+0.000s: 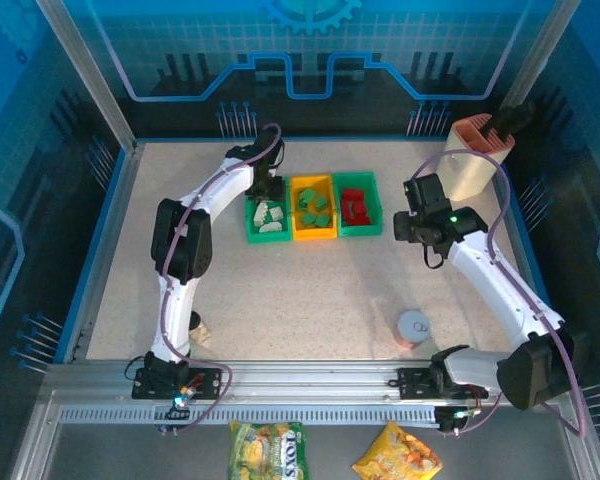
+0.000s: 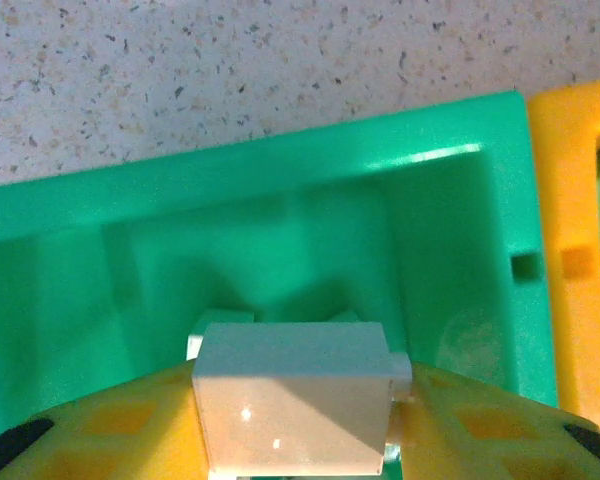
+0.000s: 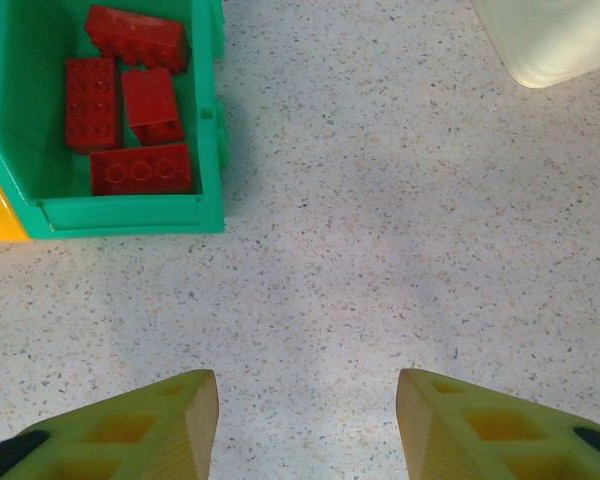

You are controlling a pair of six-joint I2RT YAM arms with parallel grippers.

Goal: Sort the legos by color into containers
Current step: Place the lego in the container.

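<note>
The left gripper (image 1: 271, 190) pinches a cream-white plastic brick (image 2: 295, 400) between its yellow plastic fingers (image 2: 110, 430). It hovers over the far end of the left green rectangular plastic bin (image 2: 280, 200). The brick's broad smooth face is turned to the wrist camera. A small stud on its side points at the right-hand finger. Its lower edge shows just inside the bottom of the frame. The bin is glossy, with sloped inner walls.

Three open bins stand side by side in a row, in the far half of the speckled stone-look worktop (image 1: 310, 290), about midway between its left and right edges. Each has its long axis running from near edge to far edge. The left one already holds several cream-white bricks (image 1: 270, 218). The orange-yellow plastic bin (image 1: 313, 208) in the middle holds green bricks (image 1: 315, 210). The right green plastic bin (image 3: 120, 215) holds four red studded bricks (image 3: 140, 168). Two lie studs up, one lengthwise along the bin and one across it, and the other two lie tilted.

The right gripper (image 3: 308, 400) is about half open with nothing between its fingers, over bare worktop to the right of the bins.

A tall beige-and-pink holder (image 1: 475, 155) stands at the far right corner. A round tin can (image 1: 413, 328) sits by the near edge.
</note>
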